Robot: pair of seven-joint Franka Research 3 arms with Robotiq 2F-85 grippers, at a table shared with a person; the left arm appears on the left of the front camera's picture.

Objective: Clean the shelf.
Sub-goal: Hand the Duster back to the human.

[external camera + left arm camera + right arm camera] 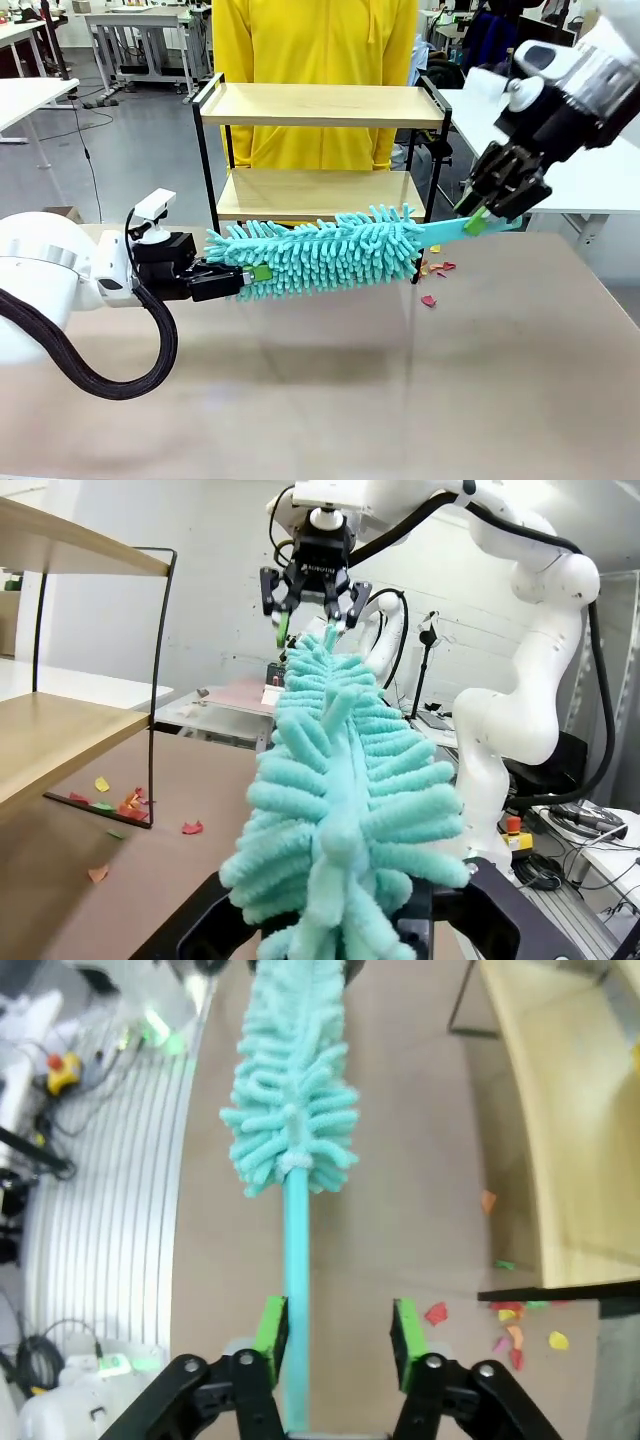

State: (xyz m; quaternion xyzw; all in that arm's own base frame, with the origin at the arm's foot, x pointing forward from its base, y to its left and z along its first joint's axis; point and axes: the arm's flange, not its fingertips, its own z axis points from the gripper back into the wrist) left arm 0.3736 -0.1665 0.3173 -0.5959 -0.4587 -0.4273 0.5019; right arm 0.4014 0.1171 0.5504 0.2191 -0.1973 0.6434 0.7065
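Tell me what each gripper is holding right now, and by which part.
The left gripper is shut on the fluffy head end of the teal duster. The right gripper is open around the duster's handle, which touches one finger only.

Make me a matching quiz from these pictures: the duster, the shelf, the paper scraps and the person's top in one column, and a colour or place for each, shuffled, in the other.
Column one:
1. duster
2. shelf
3. paper scraps
4. person's top

Column two:
A. yellow
B. lying on the brown tabletop by the shelf's foot
C. turquoise and fluffy
D. light wooden boards in a thin black frame

Pairs: 1-C, 2-D, 3-B, 4-A
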